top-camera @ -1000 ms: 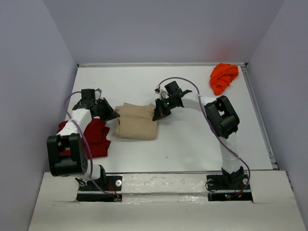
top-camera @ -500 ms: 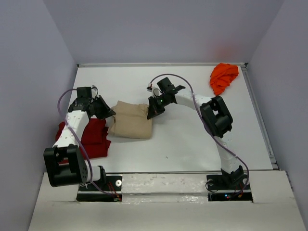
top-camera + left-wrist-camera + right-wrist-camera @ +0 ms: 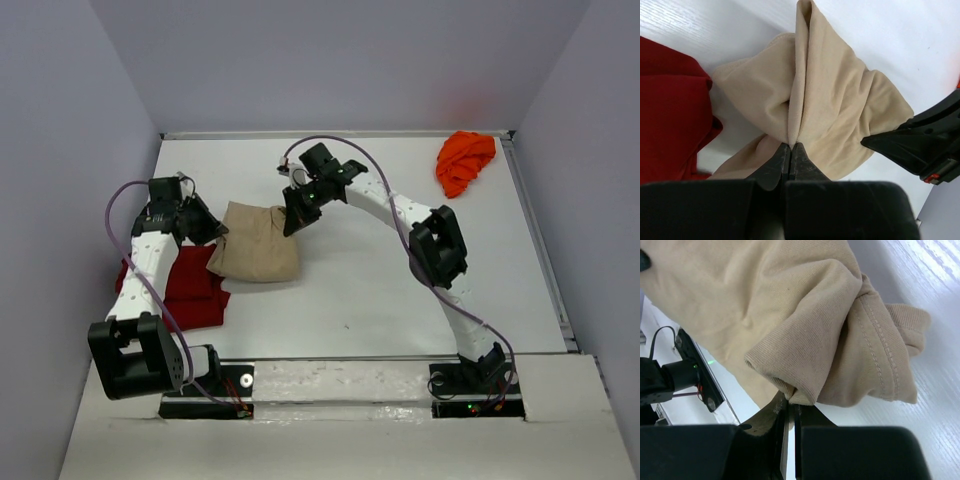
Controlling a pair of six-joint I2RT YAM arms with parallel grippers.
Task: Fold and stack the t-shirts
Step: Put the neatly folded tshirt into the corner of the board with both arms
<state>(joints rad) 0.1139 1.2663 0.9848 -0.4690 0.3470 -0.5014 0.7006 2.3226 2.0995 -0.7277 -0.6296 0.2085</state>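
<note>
One tan t-shirt (image 3: 255, 250), one dark red (image 3: 195, 295), one orange (image 3: 466, 162); two arms (image 3: 150, 265) (image 3: 385, 205)

Table (image 3: 380, 300) | middle t-shirt (image 3: 255, 248): left of centre | left t-shirt (image 3: 195, 290): just beside it, leftward, toward the near edge | corner t-shirt (image 3: 466, 162): far right corner, well apart | left gripper (image 3: 213, 233): at middle t-shirt's left edge | right gripper (image 3: 291, 222): at its far right corner

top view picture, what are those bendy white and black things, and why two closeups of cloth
Those are two robot arms bolted at the near edge of the table, filmed from above. Each closeup comes from a camera on one wrist, looking along that arm's gripper. The left gripper and the right gripper are each pinched shut on the tan t-shirt, at opposite sides. A dark red t-shirt lies to its left; a bright orange t-shirt sits bunched in the far right corner.
</note>
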